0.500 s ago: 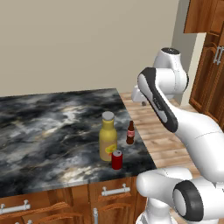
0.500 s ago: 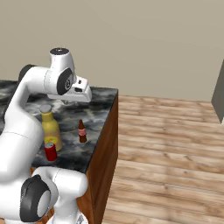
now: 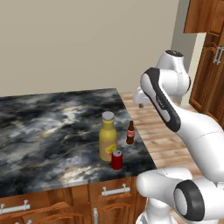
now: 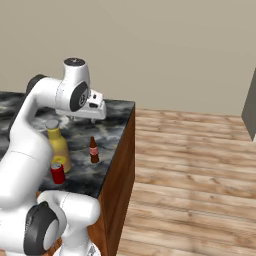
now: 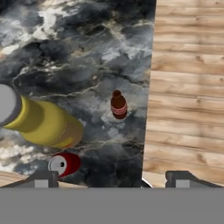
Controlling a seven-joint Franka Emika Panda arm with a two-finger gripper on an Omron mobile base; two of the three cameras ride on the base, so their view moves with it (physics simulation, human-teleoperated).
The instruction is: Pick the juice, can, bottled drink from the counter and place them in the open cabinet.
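Dark fingertips (image 5: 41, 178) of the gripper (image 5: 113, 180) stood wide apart, holding nothing, above the brown bottle (image 5: 118, 105) near the worktop's (image 5: 78, 57) edge.

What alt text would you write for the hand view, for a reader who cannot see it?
Looking down from above the open gripper, three drinks stand on the dark marbled counter near its edge: the yellow juice, the red can and the small brown bottled drink. Wooden floor lies beyond the edge.

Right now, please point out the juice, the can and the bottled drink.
juice (image 3: 107, 142), left base view, on the yellow body.
can (image 3: 117, 160), left base view, on the red side.
bottled drink (image 5: 118, 106), hand view, on the red label.
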